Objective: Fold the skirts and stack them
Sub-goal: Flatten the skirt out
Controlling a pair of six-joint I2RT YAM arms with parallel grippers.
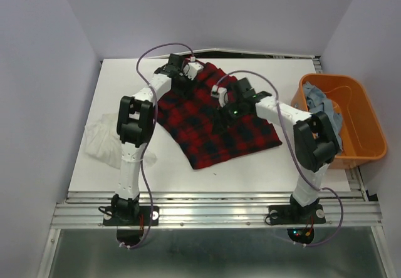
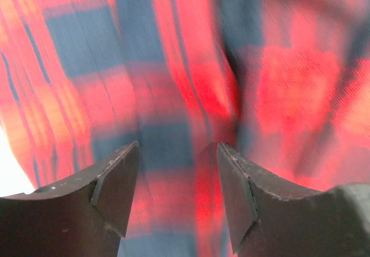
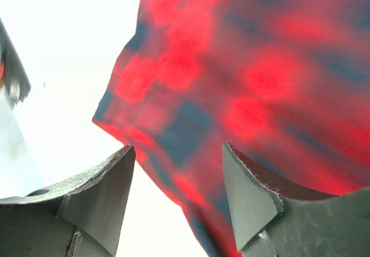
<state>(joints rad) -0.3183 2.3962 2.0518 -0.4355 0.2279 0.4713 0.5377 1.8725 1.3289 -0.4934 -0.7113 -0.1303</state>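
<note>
The red-and-black plaid skirt [image 1: 213, 128] lies spread flat across the middle of the table. My left gripper [image 1: 195, 69] hovers over its far edge, jaws open, plaid cloth [image 2: 173, 83] filling the view below the fingertips [image 2: 118, 179]. Above the skirt's upper middle, my right gripper [image 1: 220, 94] is open too, over an edge of the plaid cloth [image 3: 243, 83] where it meets the white table. Neither holds anything. A thin white skirt [image 1: 103, 140] sits crumpled at the table's left edge. The light blue denim skirt [image 1: 321, 102] lies in the orange tub.
The orange plastic tub [image 1: 360, 124] stands at the table's right edge, beside the right arm's elbow. Purple cables loop above both arms. A metal rail runs along the near edge, by the arm bases.
</note>
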